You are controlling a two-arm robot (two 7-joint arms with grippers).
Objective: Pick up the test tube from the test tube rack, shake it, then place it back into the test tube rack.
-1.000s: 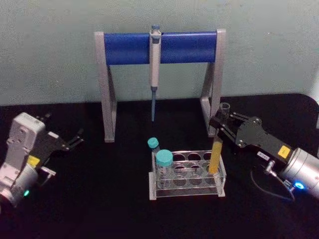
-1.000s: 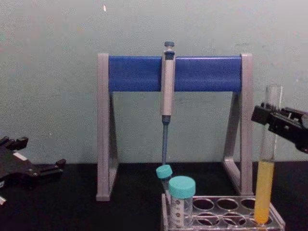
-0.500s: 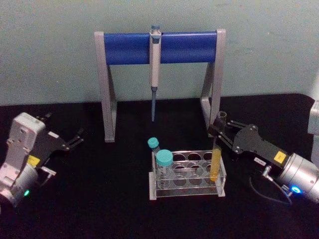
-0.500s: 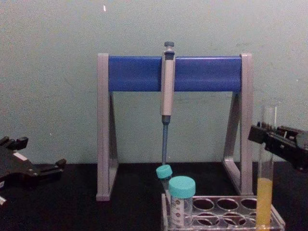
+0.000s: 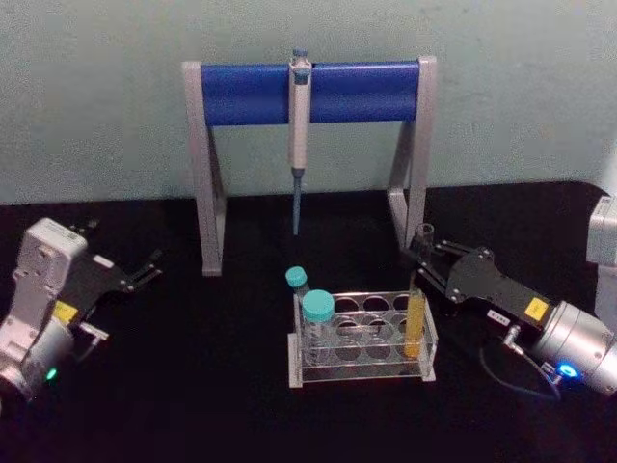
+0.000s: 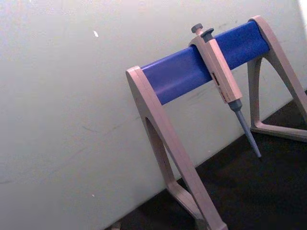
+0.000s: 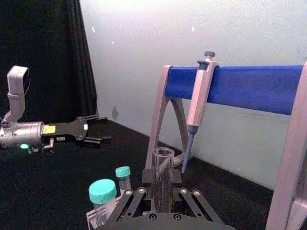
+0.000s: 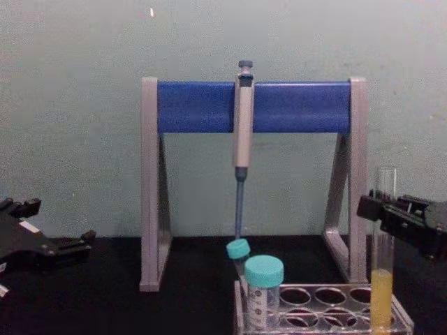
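The test tube [image 5: 415, 318] is a thin clear glass tube with yellow-orange liquid in its lower part. It stands upright in a hole at the right end of the clear test tube rack [image 5: 362, 374], with its lower part down inside the rack. My right gripper [image 5: 424, 257] reaches in from the right and is shut on the upper part of the test tube [image 8: 382, 251], just below its open rim. In the right wrist view the test tube [image 7: 163, 178] rises between the fingers. My left gripper [image 5: 135, 262] rests open at the far left, away from the test tube rack [image 8: 328, 307].
Two teal-capped vials [image 5: 317, 311] stand at the rack's left end. Behind the rack is a grey-and-blue pipette stand [image 5: 241, 93] with a pipette [image 5: 299, 125] hanging from its bar. The right leg of the stand [image 5: 413, 183] is close behind my right gripper.
My right gripper has moved down with the test tube, and the tube has sunk deeper into the rack's right-end hole. The left arm has not moved.
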